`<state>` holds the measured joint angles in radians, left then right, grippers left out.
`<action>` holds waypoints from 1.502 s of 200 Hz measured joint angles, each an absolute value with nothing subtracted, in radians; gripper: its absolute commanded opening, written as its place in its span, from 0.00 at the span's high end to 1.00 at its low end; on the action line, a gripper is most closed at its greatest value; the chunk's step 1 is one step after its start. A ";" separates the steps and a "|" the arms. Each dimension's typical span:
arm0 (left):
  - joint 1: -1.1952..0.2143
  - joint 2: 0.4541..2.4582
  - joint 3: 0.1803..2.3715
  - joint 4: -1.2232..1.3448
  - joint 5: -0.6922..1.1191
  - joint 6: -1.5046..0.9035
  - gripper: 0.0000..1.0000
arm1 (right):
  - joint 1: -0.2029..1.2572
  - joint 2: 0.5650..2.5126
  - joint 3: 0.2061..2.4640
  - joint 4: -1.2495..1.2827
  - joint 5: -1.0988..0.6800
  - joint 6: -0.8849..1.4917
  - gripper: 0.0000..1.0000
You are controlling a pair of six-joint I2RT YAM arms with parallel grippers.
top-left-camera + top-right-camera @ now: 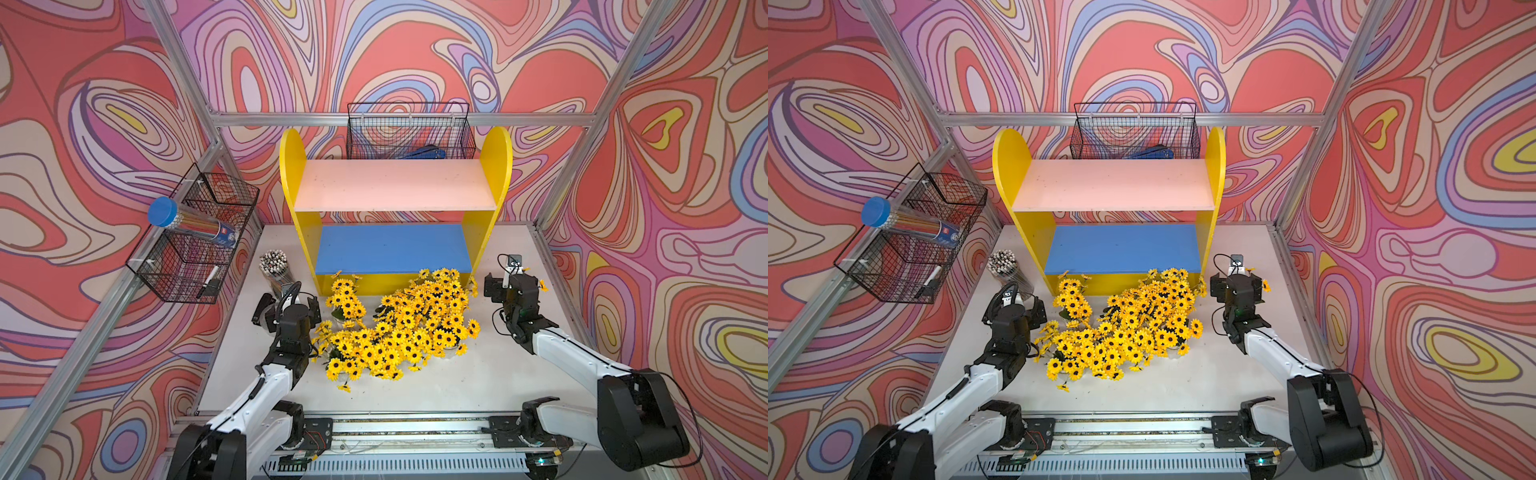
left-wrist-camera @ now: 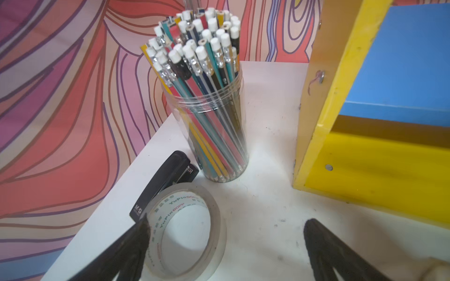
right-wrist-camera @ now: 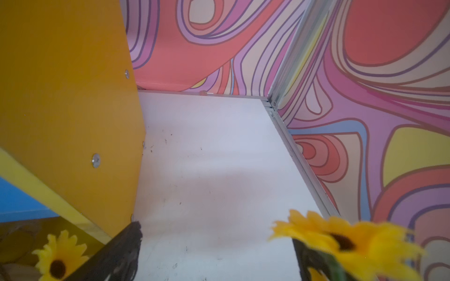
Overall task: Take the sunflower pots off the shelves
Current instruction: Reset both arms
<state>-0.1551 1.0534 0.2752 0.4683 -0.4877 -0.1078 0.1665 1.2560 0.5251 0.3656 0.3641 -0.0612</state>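
Note:
The sunflower pots [image 1: 399, 328] stand crowded together on the white table in front of the shelves [image 1: 395, 185], seen in both top views [image 1: 1125, 328]. Their blooms hide most of the pots. The pink upper board and the blue lower board [image 1: 392, 249] are bare. My left gripper [image 1: 289, 301] is left of the pile, open, its jaws wide apart over the table [image 2: 226, 231] with nothing between them. My right gripper [image 1: 513, 286] is right of the pile beside the yellow side panel, open and holding nothing [image 3: 216, 236]. One bloom [image 3: 341, 236] lies across a finger.
A clear cup of pencils [image 2: 209, 116], a black stapler [image 2: 165, 180] and a tape roll [image 2: 187, 233] sit by the left gripper. Black wire baskets hang on the left wall [image 1: 195, 237] and the back rail [image 1: 409, 133]. A metal rail [image 3: 302, 158] edges the table on the right.

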 measured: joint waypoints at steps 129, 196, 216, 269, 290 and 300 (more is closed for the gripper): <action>-0.116 1.264 0.252 0.961 -0.421 -0.033 0.00 | 0.156 1.623 0.336 1.087 0.347 -0.043 0.02; -0.110 1.382 0.178 1.084 -0.368 -0.029 0.00 | 0.130 1.659 0.355 1.127 0.349 -0.027 0.02; -0.101 1.489 0.169 1.106 -0.334 -0.026 0.00 | 0.106 1.660 0.379 1.097 0.330 -0.010 0.02; -0.071 1.542 0.224 1.113 -0.271 -0.030 0.00 | 0.072 1.698 0.408 1.069 0.300 0.020 0.02; -0.070 1.544 0.284 1.055 -0.258 -0.030 0.00 | 0.069 1.704 0.437 1.031 0.289 0.027 0.02; -0.070 1.544 0.316 1.022 -0.254 -0.030 0.00 | 0.066 1.704 0.442 1.024 0.287 0.030 0.02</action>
<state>-0.0700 1.5444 0.3157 1.0218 -0.2539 -0.0296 0.0658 1.7039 0.4423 1.0245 0.2867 0.0299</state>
